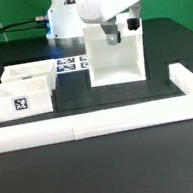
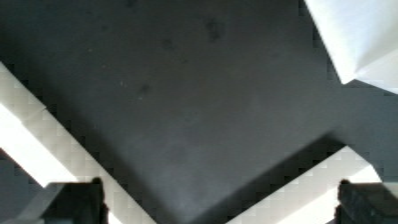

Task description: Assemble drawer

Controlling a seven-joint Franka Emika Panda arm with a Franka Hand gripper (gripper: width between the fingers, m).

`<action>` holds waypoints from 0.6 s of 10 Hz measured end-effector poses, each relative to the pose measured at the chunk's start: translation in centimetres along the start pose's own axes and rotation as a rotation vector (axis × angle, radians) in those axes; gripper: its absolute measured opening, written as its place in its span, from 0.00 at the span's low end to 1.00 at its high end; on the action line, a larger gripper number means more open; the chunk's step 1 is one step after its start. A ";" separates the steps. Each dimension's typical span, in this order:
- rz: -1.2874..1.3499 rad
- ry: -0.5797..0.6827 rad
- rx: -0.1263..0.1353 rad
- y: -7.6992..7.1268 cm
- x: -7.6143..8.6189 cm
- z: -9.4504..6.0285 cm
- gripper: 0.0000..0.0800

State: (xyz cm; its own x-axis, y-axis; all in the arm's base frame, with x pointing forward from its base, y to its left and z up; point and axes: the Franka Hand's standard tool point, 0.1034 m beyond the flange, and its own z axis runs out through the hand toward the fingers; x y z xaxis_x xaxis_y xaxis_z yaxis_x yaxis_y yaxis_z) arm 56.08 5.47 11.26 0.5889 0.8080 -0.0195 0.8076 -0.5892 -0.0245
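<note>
The tall white hollow shell (image 1: pixel 112 55) stands upright right of centre in the exterior view. My gripper (image 1: pixel 117 27) hangs in front of it. In the wrist view my gripper (image 2: pixel 217 206) is open, with one dark fingertip (image 2: pixel 75 204) at each side and white rails and a dark surface between them. White border rails slant across that view. Two small open-top trays lie at the exterior view's left: the near one (image 1: pixel 22 99) shows a square tag and the other (image 1: pixel 30 73) sits behind it.
The marker board (image 1: pixel 72 63) lies flat between the trays and the shell. A long low white border rail (image 1: pixel 89 124) runs along the front and turns back at the exterior view's right (image 1: pixel 189 78). The robot base (image 1: pixel 64 19) stands behind.
</note>
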 end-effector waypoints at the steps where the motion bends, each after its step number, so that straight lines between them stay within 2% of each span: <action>1: 0.000 0.000 0.000 0.0 0.0 0.0 0.81; 6: 0.010 0.004 -0.001 0.0 -0.1 -0.1 0.81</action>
State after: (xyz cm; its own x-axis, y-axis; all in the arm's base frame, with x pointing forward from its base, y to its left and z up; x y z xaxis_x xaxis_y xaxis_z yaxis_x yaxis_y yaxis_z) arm 56.02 5.40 11.32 0.5971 0.8020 -0.0153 0.8017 -0.5973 -0.0229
